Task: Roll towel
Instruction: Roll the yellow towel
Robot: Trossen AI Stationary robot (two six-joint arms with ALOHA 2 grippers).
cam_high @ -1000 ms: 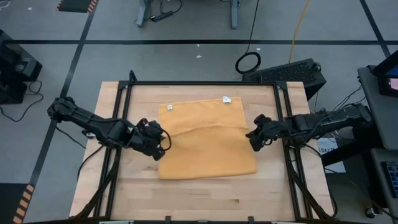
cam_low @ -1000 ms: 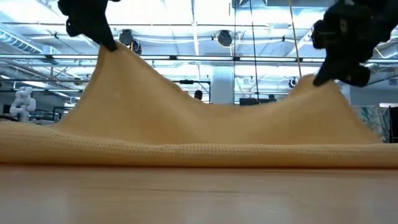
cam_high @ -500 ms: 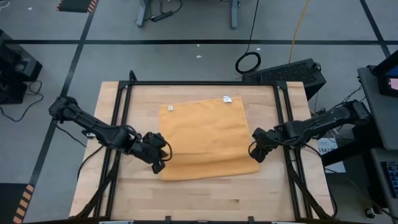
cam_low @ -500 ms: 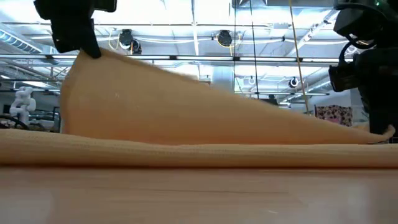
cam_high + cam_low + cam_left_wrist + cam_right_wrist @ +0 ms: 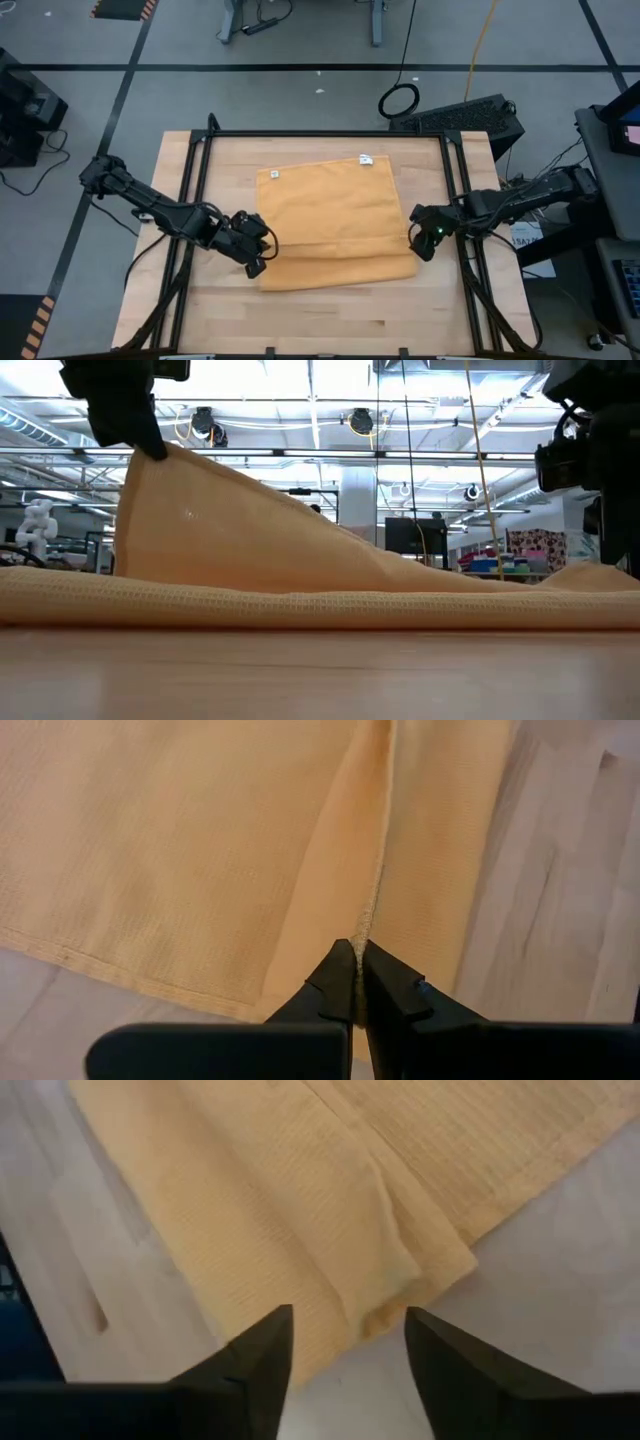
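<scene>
Towel [image 5: 330,215]: mustard, on bench [image 5: 320,320], near edge folded over. L hand [image 5: 357,960] pinching towel's raised corner. R hand [image 5: 345,1325] spread, above the other corner, holding nothing.

Left end effector [image 5: 256,262] pinched closed, right end effector [image 5: 424,245] fingers spread

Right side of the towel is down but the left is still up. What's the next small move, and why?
Probably lower the left hand and let go. It is shut on the towel edge, holding that corner high, while the right hand stands open with its corner already lying on the table, so the fold is uneven.
</scene>
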